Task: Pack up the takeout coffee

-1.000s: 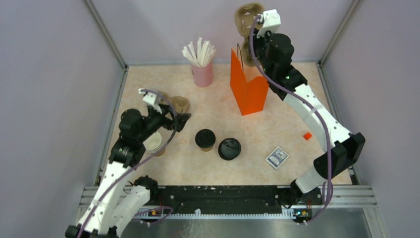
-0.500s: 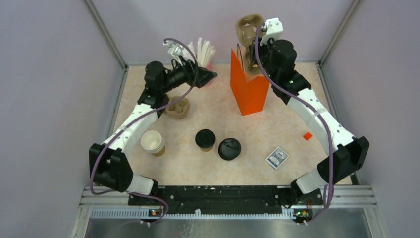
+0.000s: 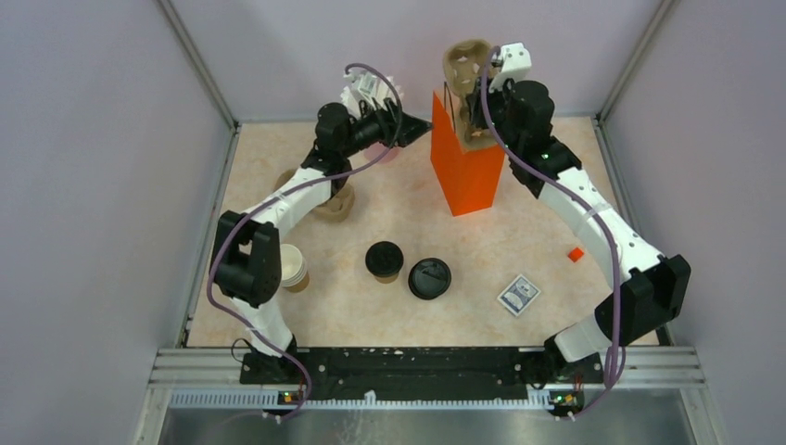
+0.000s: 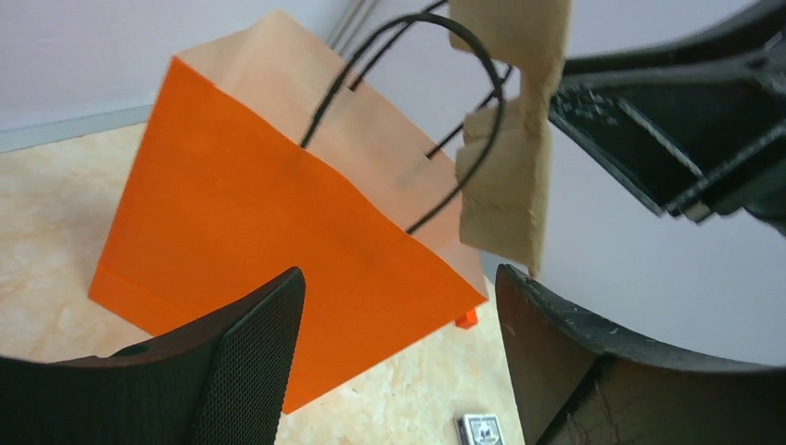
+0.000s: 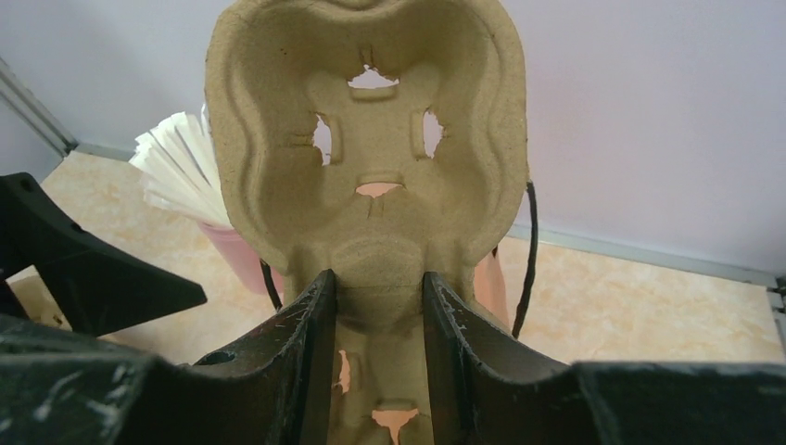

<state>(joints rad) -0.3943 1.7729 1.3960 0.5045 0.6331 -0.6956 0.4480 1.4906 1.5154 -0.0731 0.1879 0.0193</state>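
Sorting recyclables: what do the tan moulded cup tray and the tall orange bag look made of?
Tan cup tray: moulded pulp fibre, seemingly; matte, rough, with ragged punched holes. Tall orange bag: probably paper, matte with crisp folds; its thin black handles look like cord.

orange bag point(image 4: 278, 250) stands on table point(image 4: 46, 232) | cardboard tray point(image 4: 510, 158) at its open top | left claw point(image 4: 399, 278) fingers apart

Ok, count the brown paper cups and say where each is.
2. The lidded cup stands mid-table beside the loose black lid; the lidless cup stands further left. The orange bag could hide more.
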